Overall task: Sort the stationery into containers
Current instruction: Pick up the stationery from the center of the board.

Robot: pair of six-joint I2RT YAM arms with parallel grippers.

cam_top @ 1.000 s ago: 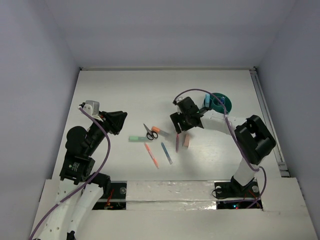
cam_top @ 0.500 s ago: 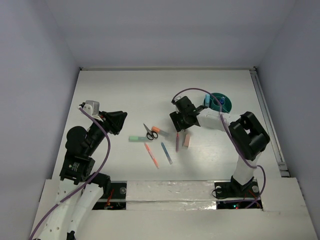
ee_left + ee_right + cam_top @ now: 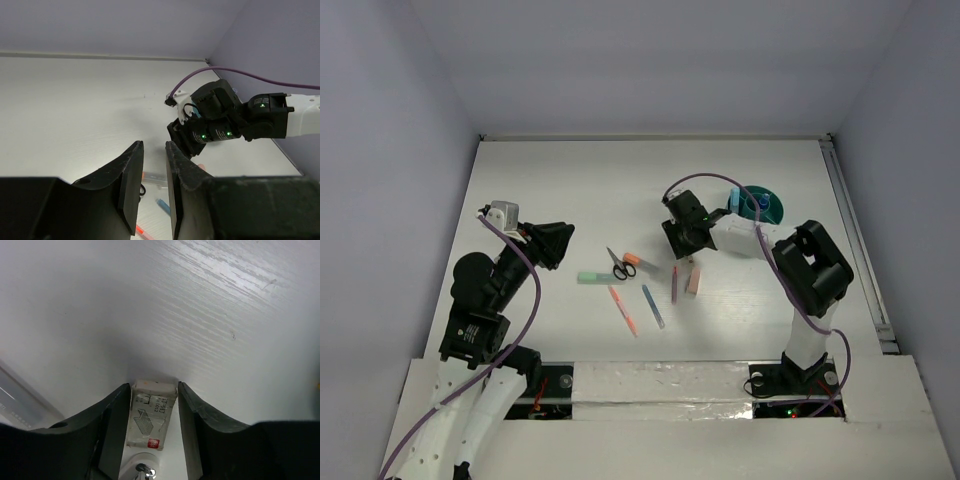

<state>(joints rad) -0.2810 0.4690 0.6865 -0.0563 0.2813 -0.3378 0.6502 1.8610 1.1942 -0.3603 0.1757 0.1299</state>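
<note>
The right gripper point(image 3: 153, 392) is closing both fingers around an eraser point(image 3: 150, 415) on the table point(image 3: 175, 300). It should lift it and carry it to the teal cup point(image 3: 777, 208) at its 2 o'clock, clear the rim, then release. The left gripper point(image 3: 153, 147), fingers barely apart, holds nothing.

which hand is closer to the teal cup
Right. The right hand sits a little left of the cup in the top view; the left hand is far off, past the scissors.
</note>
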